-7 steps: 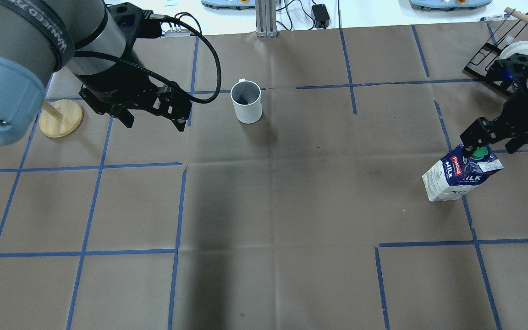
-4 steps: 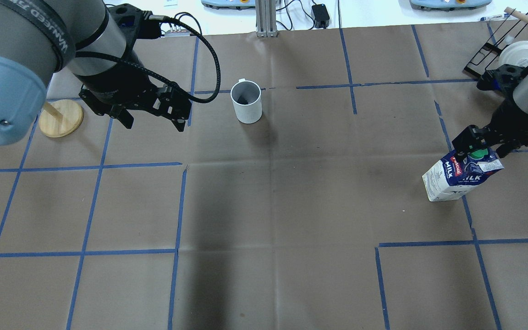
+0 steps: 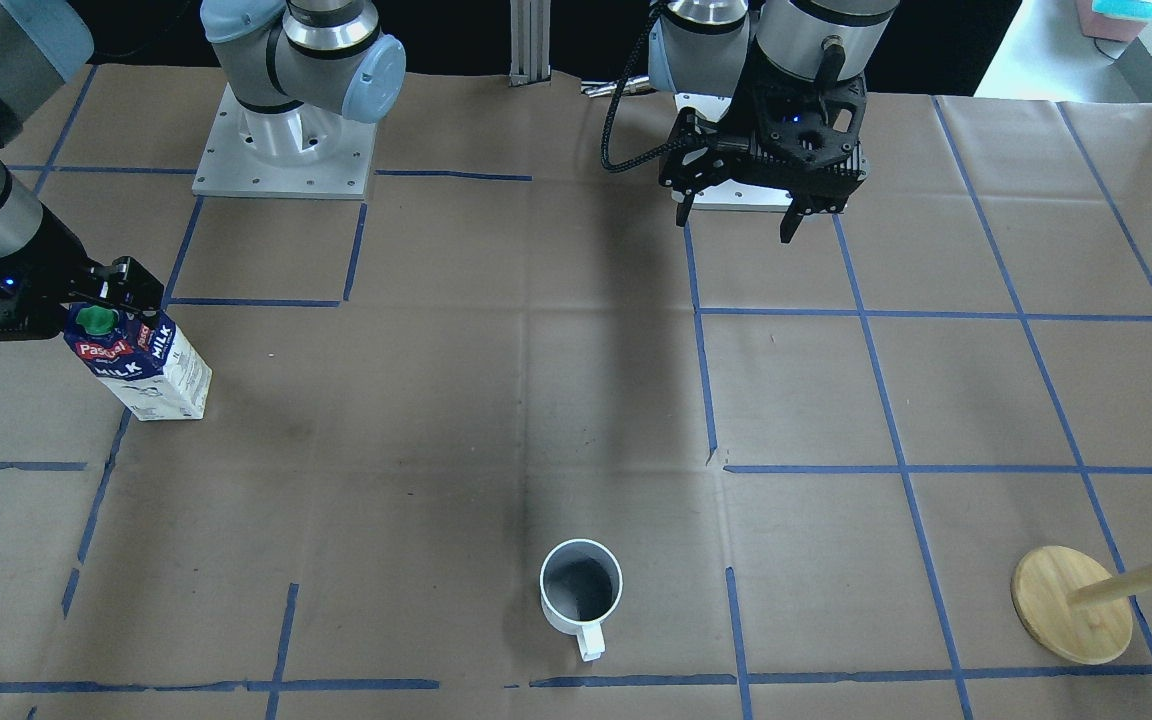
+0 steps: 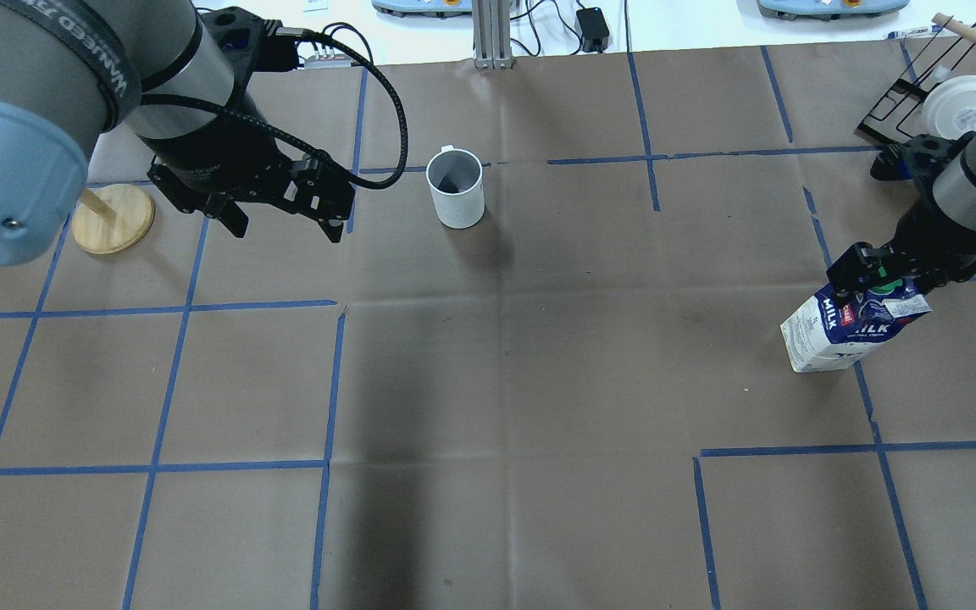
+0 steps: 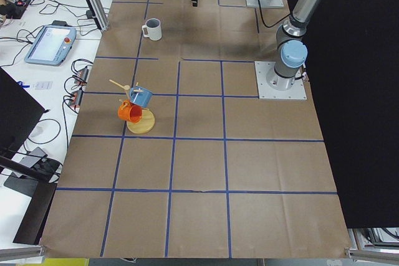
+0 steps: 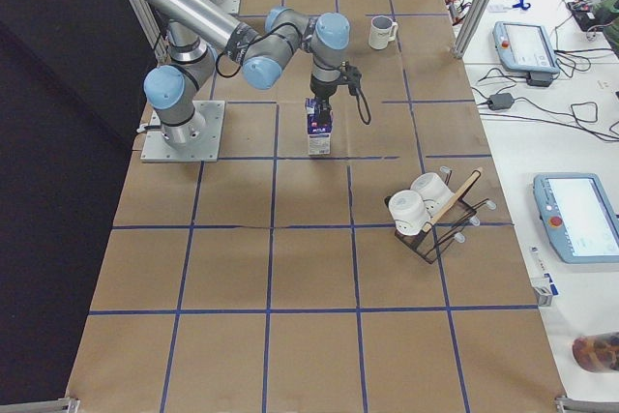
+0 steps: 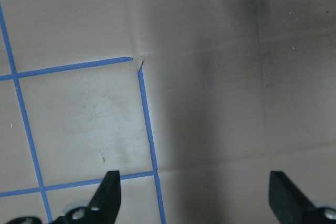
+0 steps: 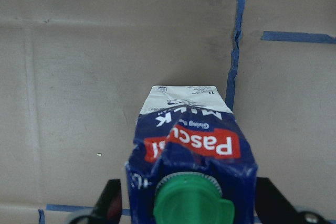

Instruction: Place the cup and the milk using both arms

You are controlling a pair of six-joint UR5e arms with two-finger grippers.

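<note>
Milk (image 4: 844, 326): upright on the bench (image 4: 539, 381), on the robot's right side, green cap on top
Right claw (image 4: 884, 278): fingers apart, straddling the carton's gabled top; I cannot tell whether they touch it
Cup (image 4: 456, 191): upright, handle turned away from the robot, well apart from the milk
Left claw (image 4: 285, 230): fingers spread, empty, high above the bench, well away from the cup

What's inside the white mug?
The mug looks empty: only its dark grey inside shows. Its wall hides part of the bottom, and it is shadowy down there.
</note>
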